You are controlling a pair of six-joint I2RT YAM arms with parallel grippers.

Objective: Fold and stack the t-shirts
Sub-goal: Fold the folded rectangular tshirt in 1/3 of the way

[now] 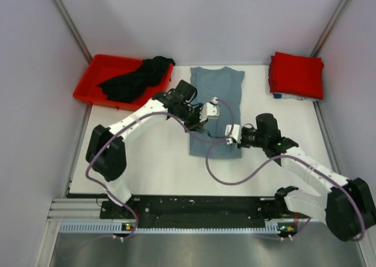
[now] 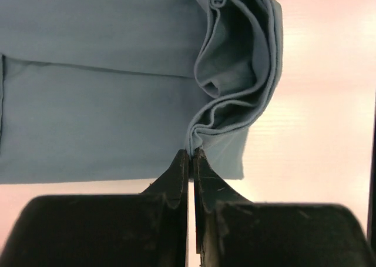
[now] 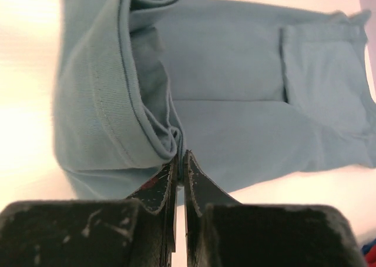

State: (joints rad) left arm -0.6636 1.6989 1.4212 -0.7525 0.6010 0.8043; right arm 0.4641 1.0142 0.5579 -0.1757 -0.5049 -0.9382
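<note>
A: What is at your left gripper (image 2: 191, 158)?
B: Your jaws are pressed together on a bunched fold of the grey-blue t-shirt (image 2: 106, 102). The cloth lies flat ahead and to the left; pale table (image 2: 323, 132) shows to the right.

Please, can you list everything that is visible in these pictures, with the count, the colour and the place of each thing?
table: one, white, under everything.
red bin: one, red, far left corner of the table.
black t-shirt: one, black, crumpled in the red bin, hanging over its right rim.
grey-blue t-shirt: one, dusty grey-blue, middle of the table, partly folded.
red t-shirt: one, bright red, folded, far right corner.
left arm: one, white and black, reaching over the grey-blue t-shirt.
right arm: one, white and black, reaching to the same shirt.
left pincer: one, black, shut on a fold of the grey-blue t-shirt.
right pincer: one, black, shut on another fold of it.
</note>
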